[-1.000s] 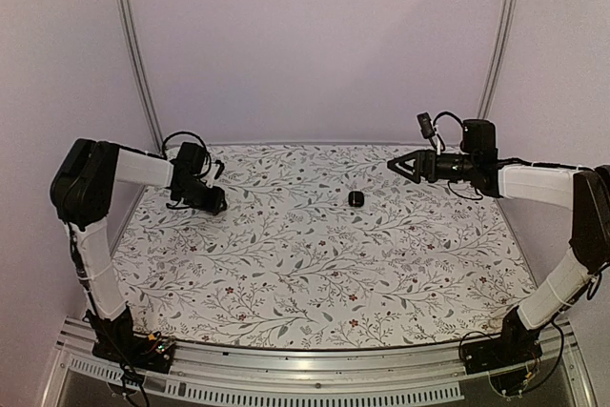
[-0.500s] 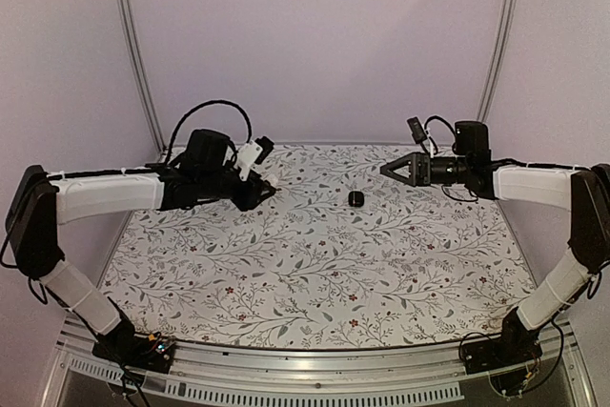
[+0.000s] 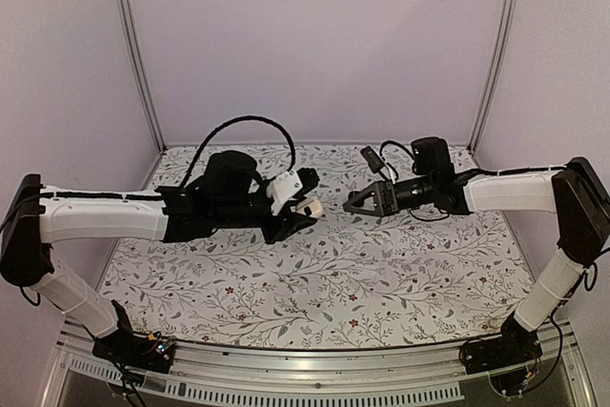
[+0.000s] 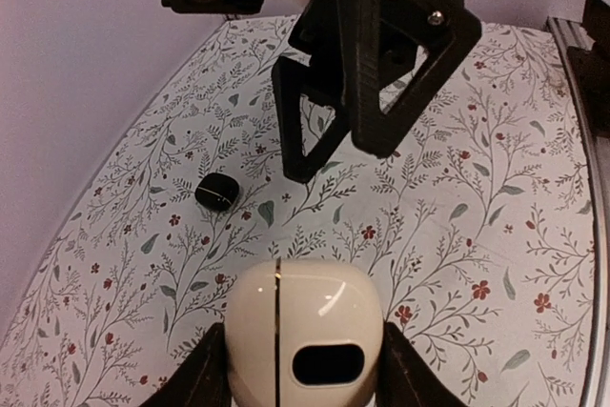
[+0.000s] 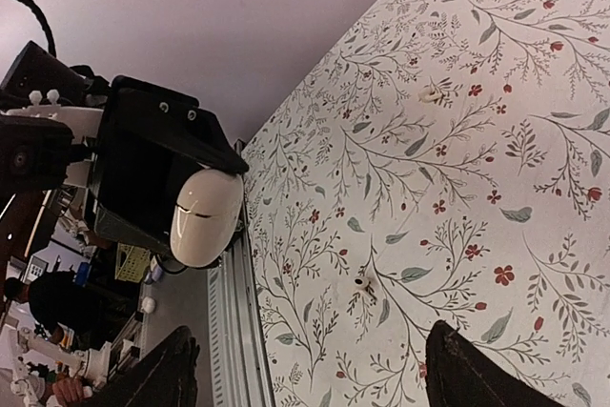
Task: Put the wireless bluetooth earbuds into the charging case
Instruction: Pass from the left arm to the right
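My left gripper (image 4: 305,369) is shut on a cream, rounded charging case (image 4: 303,331) with a lid seam and a dark oval on its face. It holds the case in the air over the middle of the table (image 3: 307,207). My right gripper (image 3: 348,207) points at the case from the right, a short gap away. It is open with nothing between its fingers (image 5: 462,369). Its wrist view shows the case (image 5: 205,216) off to the left. Two tiny pale earbuds (image 5: 362,282) (image 5: 431,94) lie apart on the floral cloth.
A small black rounded piece (image 4: 217,193) sits on the floral tablecloth (image 3: 315,274) below the right gripper (image 4: 338,159). The right arm hides it in the top view. A metal rail (image 3: 286,383) runs along the near edge. Purple walls and two poles close in the back.
The left arm has swung right and forward, carrying the cream case to the table's middle. The right gripper has moved left to meet it, and its jaws have narrowed a little.
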You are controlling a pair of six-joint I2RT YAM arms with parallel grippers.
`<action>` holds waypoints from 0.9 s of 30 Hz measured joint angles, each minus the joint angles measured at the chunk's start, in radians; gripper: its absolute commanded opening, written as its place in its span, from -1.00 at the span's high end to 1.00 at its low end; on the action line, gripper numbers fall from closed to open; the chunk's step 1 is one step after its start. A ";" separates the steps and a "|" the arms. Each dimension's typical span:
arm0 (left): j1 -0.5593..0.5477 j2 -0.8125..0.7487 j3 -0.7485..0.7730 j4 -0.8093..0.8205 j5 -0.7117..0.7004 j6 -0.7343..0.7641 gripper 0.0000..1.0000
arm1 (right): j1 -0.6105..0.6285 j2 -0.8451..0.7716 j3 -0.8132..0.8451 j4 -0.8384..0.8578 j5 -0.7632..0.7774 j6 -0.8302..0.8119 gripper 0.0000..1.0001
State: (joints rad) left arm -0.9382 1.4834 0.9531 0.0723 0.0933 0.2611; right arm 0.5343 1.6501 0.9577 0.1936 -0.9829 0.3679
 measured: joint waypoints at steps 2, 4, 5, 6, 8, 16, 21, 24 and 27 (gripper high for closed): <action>-0.011 0.000 0.000 0.005 -0.016 0.009 0.30 | 0.027 0.006 0.002 0.000 0.002 0.006 -0.51; -0.024 0.001 0.000 0.010 -0.037 0.021 0.31 | 0.051 0.012 0.004 0.002 0.003 0.013 -0.44; -0.032 0.003 0.000 0.015 -0.052 0.026 0.31 | 0.063 0.016 0.005 0.007 0.003 0.019 -0.40; -0.042 0.005 0.000 0.020 -0.065 0.032 0.30 | 0.072 0.020 0.005 0.013 0.003 0.026 -0.38; -0.060 0.013 0.000 0.027 -0.099 0.045 0.31 | 0.086 0.026 0.008 0.020 0.003 0.038 -0.32; -0.087 0.043 0.000 0.039 -0.174 0.080 0.32 | 0.118 0.058 0.055 0.047 -0.001 0.071 0.01; -0.095 0.051 0.000 0.042 -0.196 0.094 0.32 | 0.132 0.074 0.068 0.055 -0.001 0.082 0.09; -0.100 0.056 0.002 0.043 -0.204 0.100 0.34 | 0.140 0.078 0.070 0.055 -0.003 0.086 0.15; -0.104 0.062 0.003 0.042 -0.211 0.106 0.34 | 0.146 0.086 0.076 0.059 -0.006 0.089 0.20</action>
State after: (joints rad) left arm -1.0420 1.5452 0.9565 0.1146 -0.1181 0.3672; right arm 0.6800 1.7363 1.0336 0.2523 -0.9886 0.4572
